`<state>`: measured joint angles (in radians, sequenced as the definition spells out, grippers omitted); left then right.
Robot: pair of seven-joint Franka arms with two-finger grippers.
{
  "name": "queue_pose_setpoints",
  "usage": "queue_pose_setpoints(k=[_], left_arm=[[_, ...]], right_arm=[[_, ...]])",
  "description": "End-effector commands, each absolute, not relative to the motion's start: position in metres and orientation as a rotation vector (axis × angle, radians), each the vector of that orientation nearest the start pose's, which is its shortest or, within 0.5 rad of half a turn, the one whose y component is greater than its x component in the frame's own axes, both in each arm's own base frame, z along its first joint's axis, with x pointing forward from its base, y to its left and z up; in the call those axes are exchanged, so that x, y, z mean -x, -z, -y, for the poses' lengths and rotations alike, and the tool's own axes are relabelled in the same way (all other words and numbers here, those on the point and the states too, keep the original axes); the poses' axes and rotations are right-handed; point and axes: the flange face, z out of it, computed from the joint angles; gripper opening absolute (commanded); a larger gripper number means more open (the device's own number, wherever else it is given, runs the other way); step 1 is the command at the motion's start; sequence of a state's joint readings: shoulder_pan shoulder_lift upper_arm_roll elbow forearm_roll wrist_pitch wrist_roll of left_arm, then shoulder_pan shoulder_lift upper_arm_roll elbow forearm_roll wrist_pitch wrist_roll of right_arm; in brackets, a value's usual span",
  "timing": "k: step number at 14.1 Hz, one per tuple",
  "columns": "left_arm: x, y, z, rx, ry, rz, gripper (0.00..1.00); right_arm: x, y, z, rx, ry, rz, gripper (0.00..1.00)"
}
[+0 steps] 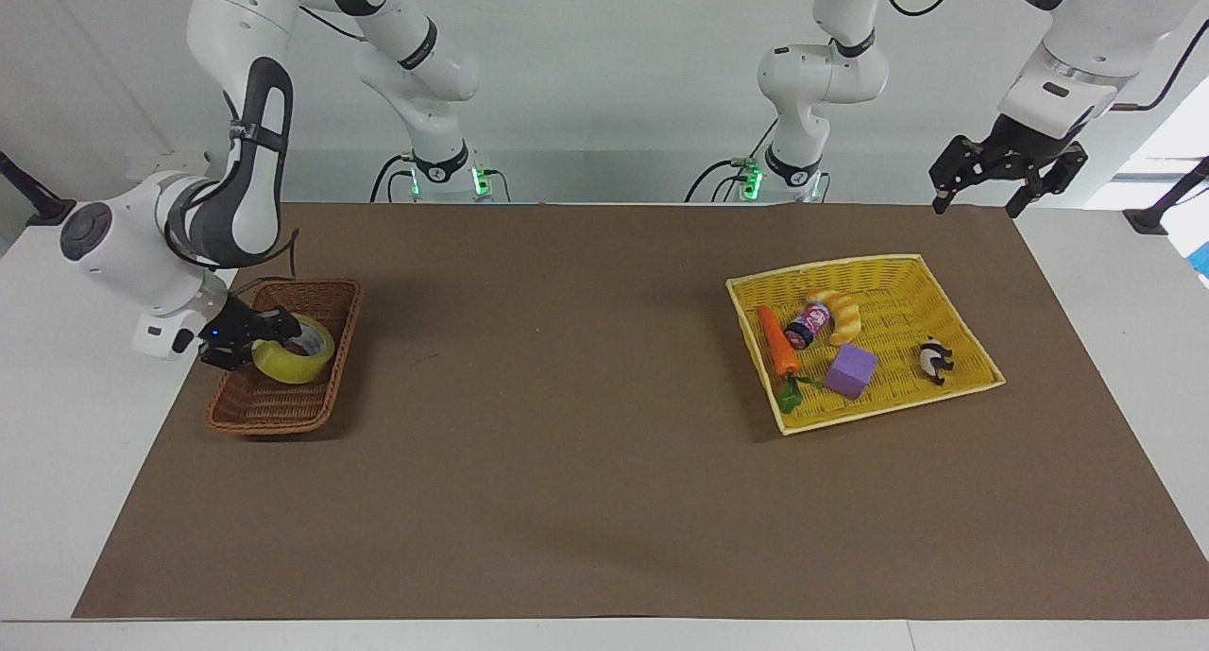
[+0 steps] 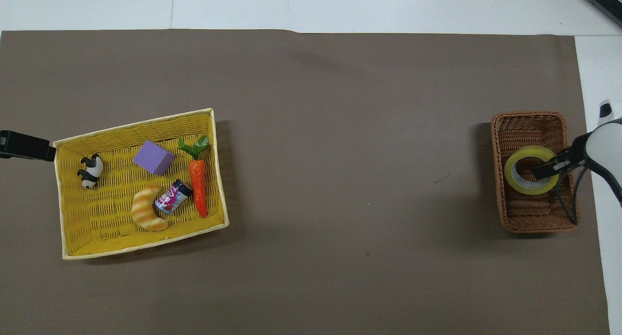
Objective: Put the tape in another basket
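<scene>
tape — wide translucent yellow roll w/ white core (image 1: 294,351) lies tilted in the small brown wicker basket (image 1: 283,407); right gripper (image 1: 253,334) at its rim, jaw state unclear. left gripper (image 1: 1007,165) spread, waiting well away.

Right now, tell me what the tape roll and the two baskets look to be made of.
Tape roll: glossy, translucent yellow plastic film wound on a pale core, probably card.
Brown basket: woven wicker or rattan by the visible strands, with a matte natural finish.
Yellow basket: the same kind of weave, but bright yellow with a pale rim; dyed fibre or plastic, the look leaves it open.
</scene>
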<state>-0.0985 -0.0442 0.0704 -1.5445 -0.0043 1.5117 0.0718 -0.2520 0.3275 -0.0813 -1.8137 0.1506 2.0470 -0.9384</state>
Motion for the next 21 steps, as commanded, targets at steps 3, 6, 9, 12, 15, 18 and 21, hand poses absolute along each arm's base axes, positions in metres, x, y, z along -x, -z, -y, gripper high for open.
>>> queue_pose_setpoints(k=[3, 6, 9, 12, 15, 18, 21], left_arm=[[-0.532, -0.660, 0.010, 3.126, 0.004, -0.128, 1.00], [-0.532, -0.660, 0.010, 3.127, 0.004, -0.125, 1.00], [-0.532, -0.660, 0.009, 3.127, 0.004, -0.123, 1.00], [-0.532, -0.660, 0.010, 3.127, 0.004, -0.125, 1.00], [-0.532, -0.660, 0.010, 3.127, 0.007, -0.125, 1.00], [-0.532, -0.660, 0.010, 3.127, 0.004, -0.125, 1.00], [-0.532, -0.660, 0.010, 3.127, 0.004, -0.125, 1.00]], right_arm=[[-0.630, -0.414, 0.157, 2.923, 0.132, 0.918, 1.00], [-0.631, -0.453, 0.134, 3.011, 0.168, 0.836, 1.00], [-0.623, -0.489, 0.107, 3.085, 0.172, 0.597, 1.00], [-0.608, -0.519, 0.063, 3.107, 0.120, 0.300, 1.00], [-0.591, -0.539, 0.029, 3.148, 0.043, 0.112, 1.00], [-0.572, -0.561, 0.017, 3.152, -0.022, -0.082, 1.00], [-0.552, -0.597, 0.027, 3.124, 0.053, -0.126, 1.00]])
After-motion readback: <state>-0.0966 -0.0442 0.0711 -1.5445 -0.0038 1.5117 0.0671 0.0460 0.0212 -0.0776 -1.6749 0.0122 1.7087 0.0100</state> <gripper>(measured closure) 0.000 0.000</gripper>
